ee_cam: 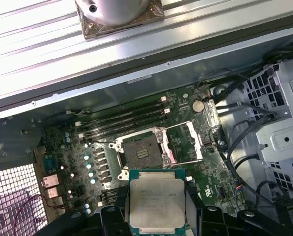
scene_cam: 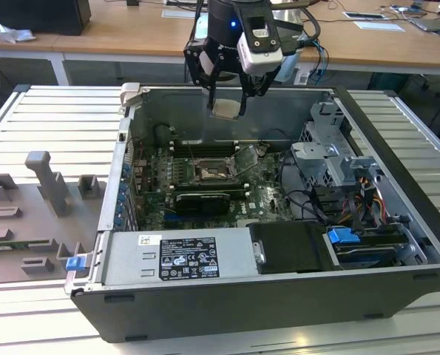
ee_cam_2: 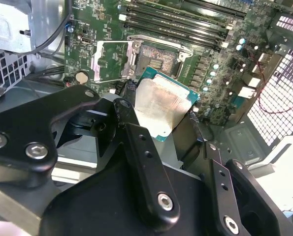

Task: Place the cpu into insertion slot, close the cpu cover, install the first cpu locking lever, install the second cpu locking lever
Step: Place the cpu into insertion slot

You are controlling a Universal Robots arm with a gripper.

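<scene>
Closest to where I stand, in the exterior view, a grey power supply (scene_cam: 179, 257) with a white label runs along the near edge of the open computer case (scene_cam: 397, 185), which lies on a ribbed metal table (scene_cam: 49, 111). Grey fixture blocks (scene_cam: 46, 185) sit on that table at about nine o'clock from the case. Up above the case's far side hangs the gripper (scene_cam: 227, 105), its jaws clenched on the cpu (scene_cam: 226, 109), one black finger on each of two opposite edges. The chip is well clear of the green board, its pale metal top facing the wrist cameras; in the second wrist view it shows tilted between the fingers (ee_cam_2: 126, 113). The insertion slot (scene_cam: 208, 172) lies bare below, dark in the centre, at roughly six o'clock from the held chip in the exterior view. The cpu cover (scene_cam: 247, 159) is swung open, standing tilted at about two o'clock from the socket; in the first wrist view it lies just beside the socket, and its square window shows board through it. Long black memory slots (scene_cam: 205, 146) run at twelve o'clock from the socket, and a black graphics card (scene_cam: 202, 201) lies at six o'clock from it. A grey drive cage (scene_cam: 330, 159) with loose cables fills the case's three o'clock end.
</scene>
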